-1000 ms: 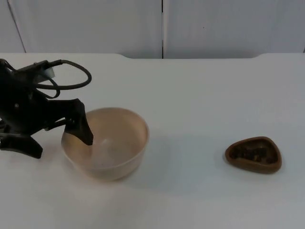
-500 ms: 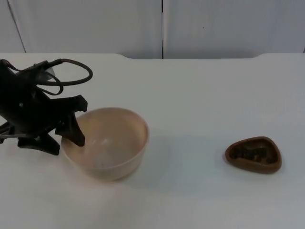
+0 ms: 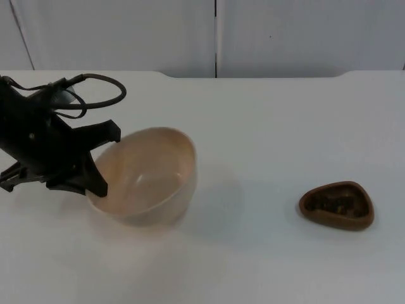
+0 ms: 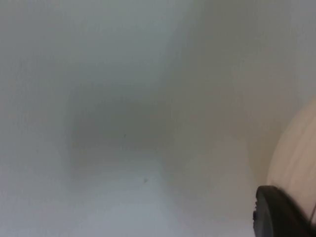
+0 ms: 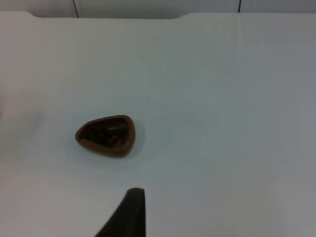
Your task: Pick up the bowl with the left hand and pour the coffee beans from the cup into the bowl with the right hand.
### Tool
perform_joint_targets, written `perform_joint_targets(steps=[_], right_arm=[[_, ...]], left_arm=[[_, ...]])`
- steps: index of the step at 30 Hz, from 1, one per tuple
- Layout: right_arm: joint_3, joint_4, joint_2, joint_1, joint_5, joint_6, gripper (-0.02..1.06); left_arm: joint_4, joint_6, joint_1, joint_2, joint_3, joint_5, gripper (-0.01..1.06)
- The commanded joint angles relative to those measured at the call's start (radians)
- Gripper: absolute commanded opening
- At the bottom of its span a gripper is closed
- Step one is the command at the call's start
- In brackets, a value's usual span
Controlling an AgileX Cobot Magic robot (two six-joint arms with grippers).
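Left gripper (image 3: 95, 166) clamped on the near rim of the beige round plastic bowl (image 3: 149, 174), apparently tilted just off the white table (image 3: 272, 126); brown teardrop cup of coffee beans (image 3: 336, 205) untouched well right, pour undone.

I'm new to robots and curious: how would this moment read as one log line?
left end effector: shut on bowl rim, bowl tilted | right end effector: waits above table | cup: untouched, beans inside
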Motion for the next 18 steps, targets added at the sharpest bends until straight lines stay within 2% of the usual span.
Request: perform_joint_targets(steps=[1,9,14,18], right_arm=[[0.002,-0.001,-0.003,-0.006,-0.007,-0.002,1.05],[0.002,-0.001,-0.003,-0.006,-0.007,-0.002,1.05],[0.002,-0.001,-0.003,-0.006,-0.007,-0.002,1.05],[0.002,-0.001,-0.003,-0.006,-0.007,-0.002,1.05]], left_arm=[[-0.020,0.007,0.002,-0.001,0.002,0.010,0.00],[-0.018,0.007,-0.002,-0.035,0.002,0.042,0.00],[0.032,-0.035,-0.052,-0.121,0.000,0.044,0.00],[0.245,-0.208,-0.143,-0.180,-0.054,0.076,0.00]])
